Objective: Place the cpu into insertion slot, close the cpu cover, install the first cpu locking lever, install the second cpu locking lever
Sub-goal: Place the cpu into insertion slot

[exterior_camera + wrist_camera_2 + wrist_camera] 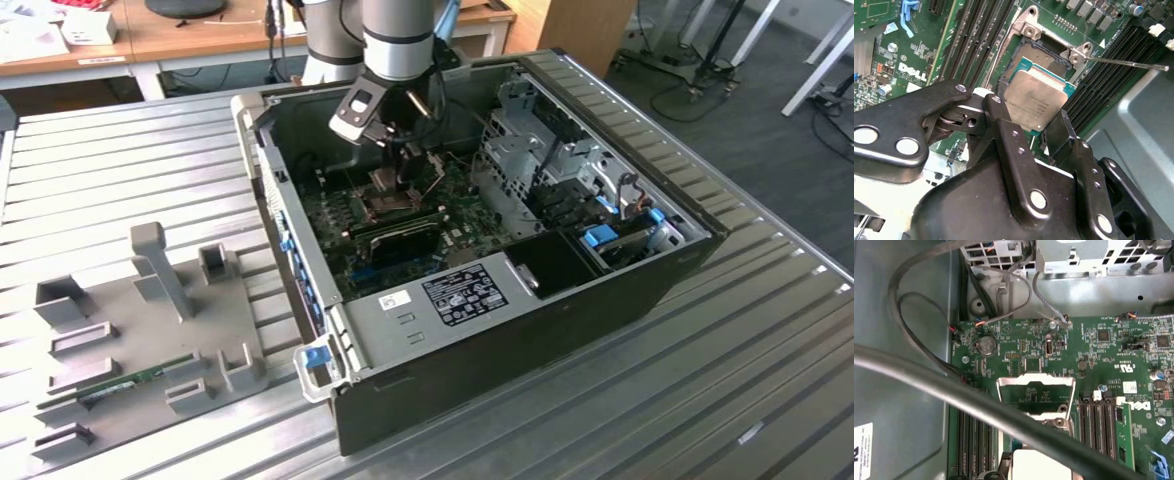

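Observation:
In the exterior view my gripper (395,165) reaches down into the open computer case (641,290), just above the motherboard. It is shut on the cpu (1036,102), a silvery square chip with a green edge, pinched between two black fingers (1061,131). The cpu hangs slightly tilted over the insertion slot (1041,50), whose dark centre and silvery rim show just beyond the chip. The cpu cover (1036,386) stands swung open behind the slot. A thin metal locking lever (1126,62) sticks out sideways from the slot's corner.
Long black memory slots (979,35) flank the socket on both sides. A thick cable (954,385) crosses the first wrist view. The drive cage (547,160) fills the case at the exterior view's right. A grey fixture plate (147,330) lies on the slatted metal table.

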